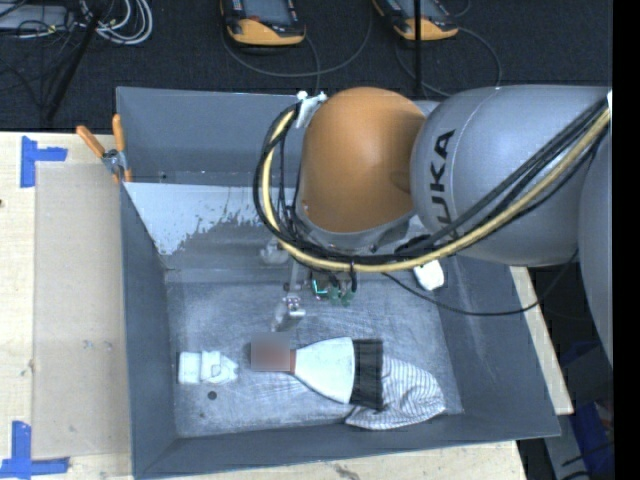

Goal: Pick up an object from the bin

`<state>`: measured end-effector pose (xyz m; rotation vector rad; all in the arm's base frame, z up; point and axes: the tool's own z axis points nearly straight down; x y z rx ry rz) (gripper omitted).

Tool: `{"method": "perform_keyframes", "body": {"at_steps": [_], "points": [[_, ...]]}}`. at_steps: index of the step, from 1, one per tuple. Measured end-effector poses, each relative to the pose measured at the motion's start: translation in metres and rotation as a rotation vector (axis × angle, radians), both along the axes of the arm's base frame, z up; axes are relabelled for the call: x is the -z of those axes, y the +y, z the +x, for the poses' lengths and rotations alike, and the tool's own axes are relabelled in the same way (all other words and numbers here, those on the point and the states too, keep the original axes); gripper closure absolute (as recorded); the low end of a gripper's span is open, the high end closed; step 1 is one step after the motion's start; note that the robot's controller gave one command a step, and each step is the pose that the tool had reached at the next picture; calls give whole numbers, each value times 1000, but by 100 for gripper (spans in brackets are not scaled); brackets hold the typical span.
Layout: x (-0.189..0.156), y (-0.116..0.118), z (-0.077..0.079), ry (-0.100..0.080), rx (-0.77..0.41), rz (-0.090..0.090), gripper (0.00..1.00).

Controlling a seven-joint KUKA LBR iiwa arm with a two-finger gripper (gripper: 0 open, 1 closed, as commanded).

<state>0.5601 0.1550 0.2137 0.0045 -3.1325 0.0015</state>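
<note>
My gripper (291,311) hangs below the wrist over the middle of the bin floor, just above and behind the brush's handle. The brush (328,365) lies flat near the front wall, with a brown handle end pointing left, a white body and black bristles on the right. A small white blocky thing (207,368) lies to the left of the handle. Nothing shows in the gripper.
A pale chequered cloth (405,398) lies crumpled under the bristle end at the front right. A small white object (428,275) sits at the right, partly under the arm. The arm and its orange cover hide the back middle of the bin.
</note>
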Motion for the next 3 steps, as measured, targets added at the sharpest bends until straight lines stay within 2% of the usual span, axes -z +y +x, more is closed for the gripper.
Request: {"method": "perform_keyframes", "body": {"at_steps": [1, 2, 3], "points": [[-4, -1, 2, -8, 4, 1, 0], [61, -15, -13, -11, 4, 2, 0], [79, -25, -29, -4, 37, 0, 0]]}}
